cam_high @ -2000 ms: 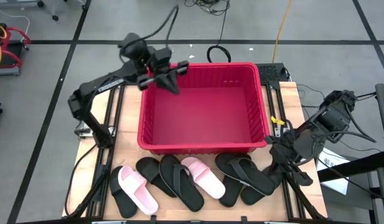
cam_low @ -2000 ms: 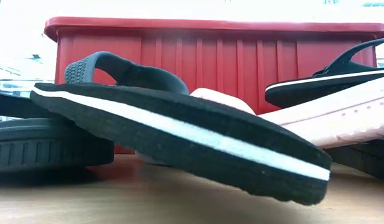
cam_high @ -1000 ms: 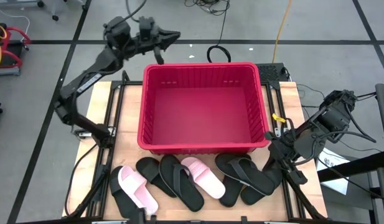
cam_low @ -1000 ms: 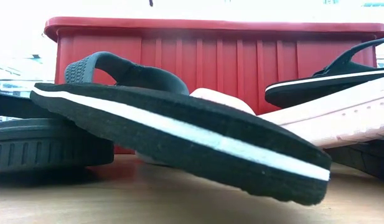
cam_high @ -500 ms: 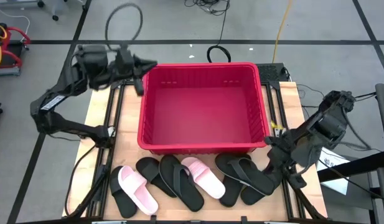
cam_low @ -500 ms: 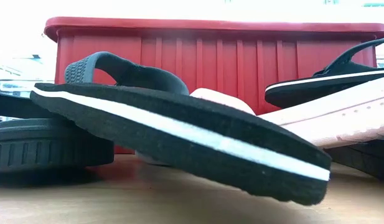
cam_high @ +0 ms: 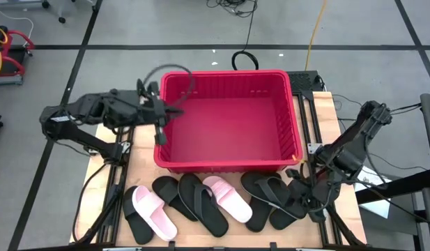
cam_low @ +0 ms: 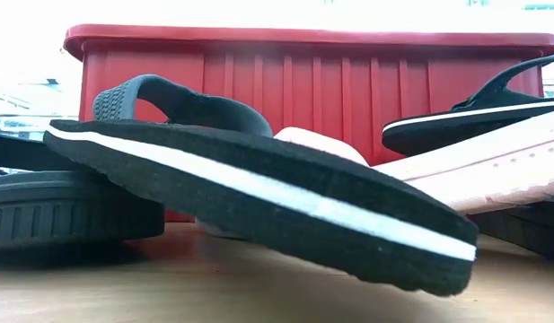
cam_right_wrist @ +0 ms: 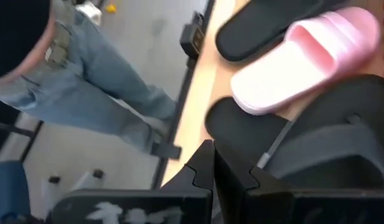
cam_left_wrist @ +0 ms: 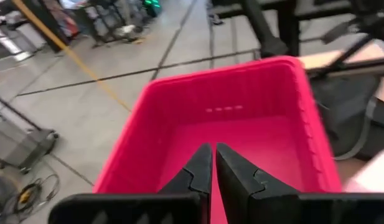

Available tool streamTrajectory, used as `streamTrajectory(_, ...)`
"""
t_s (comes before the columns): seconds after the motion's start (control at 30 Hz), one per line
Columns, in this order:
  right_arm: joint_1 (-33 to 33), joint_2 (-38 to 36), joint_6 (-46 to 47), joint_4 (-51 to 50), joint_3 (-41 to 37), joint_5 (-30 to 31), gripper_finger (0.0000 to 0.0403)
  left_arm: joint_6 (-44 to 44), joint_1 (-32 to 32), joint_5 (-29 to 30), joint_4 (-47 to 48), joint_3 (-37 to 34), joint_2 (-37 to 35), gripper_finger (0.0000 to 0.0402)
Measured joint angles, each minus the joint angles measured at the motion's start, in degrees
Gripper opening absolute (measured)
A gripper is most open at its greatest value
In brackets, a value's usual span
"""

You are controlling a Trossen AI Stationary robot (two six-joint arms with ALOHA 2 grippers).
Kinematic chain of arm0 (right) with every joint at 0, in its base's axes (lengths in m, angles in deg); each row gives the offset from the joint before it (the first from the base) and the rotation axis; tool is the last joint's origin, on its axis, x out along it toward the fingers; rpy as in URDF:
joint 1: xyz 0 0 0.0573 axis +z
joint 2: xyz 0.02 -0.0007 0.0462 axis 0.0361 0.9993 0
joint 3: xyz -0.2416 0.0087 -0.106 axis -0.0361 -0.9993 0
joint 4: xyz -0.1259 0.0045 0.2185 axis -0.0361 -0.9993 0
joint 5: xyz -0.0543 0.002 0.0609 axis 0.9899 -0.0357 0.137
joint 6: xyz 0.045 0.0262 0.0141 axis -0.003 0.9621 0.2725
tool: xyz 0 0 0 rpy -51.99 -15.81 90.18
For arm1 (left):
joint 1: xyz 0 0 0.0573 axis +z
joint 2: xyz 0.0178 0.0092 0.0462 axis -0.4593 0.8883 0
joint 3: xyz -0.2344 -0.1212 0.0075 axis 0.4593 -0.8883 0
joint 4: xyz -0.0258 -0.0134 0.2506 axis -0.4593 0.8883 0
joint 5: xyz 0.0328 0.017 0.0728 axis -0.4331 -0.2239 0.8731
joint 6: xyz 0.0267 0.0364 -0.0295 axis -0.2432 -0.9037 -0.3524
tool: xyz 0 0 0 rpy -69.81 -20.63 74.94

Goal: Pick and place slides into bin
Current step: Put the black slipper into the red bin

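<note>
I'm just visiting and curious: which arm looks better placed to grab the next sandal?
Probably the right: its pincer hangs right above the black slides, while the left pincer sits by the empty bin.

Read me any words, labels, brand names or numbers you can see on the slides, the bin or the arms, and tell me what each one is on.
No text can be read in any view.
The red bin shows ribbed walls only, no label.
The black and pink slides show no brand marks.
The right gripper housing carries pale markings, too blurred to read.
</note>
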Motion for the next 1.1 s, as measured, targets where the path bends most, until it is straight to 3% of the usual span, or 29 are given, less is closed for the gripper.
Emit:
streamTrajectory(0.13,0.0,-0.8,-2.3,6.3,-5.9,1.2,0.0000,4.0,-2.9,0.0,2.1,0.0,2.2,0.0026)
streamTrajectory(0.3,0.0,-1.0,-2.4,7.1,-9.5,0.9,0.0000,6.9,-4.9,2.6,3.0,0.0,3.5,0.0026)
streamTrajectory(0.7,0.0,-1.0,2.6,7.1,-9.9,1.0,0.0000,9.6,-7.9,5.5,2.9,0.0,3.5,0.0026)
streamTrajectory(0.9,4.6,-1.0,8.6,7.3,-9.9,1.3,0.0000,9.7,-7.9,5.5,2.9,0.0,3.5,0.0026)
streamTrajectory(1.0,8.1,-1.0,11.1,7.5,-9.9,5.1,0.0000,9.6,-7.9,5.5,2.9,0.0,3.5,0.0026)
streamTrajectory(1.1,10.9,-0.8,13.3,7.5,-10.1,13.1,0.0000,9.6,-7.9,5.5,2.9,0.0,3.5,0.0026)
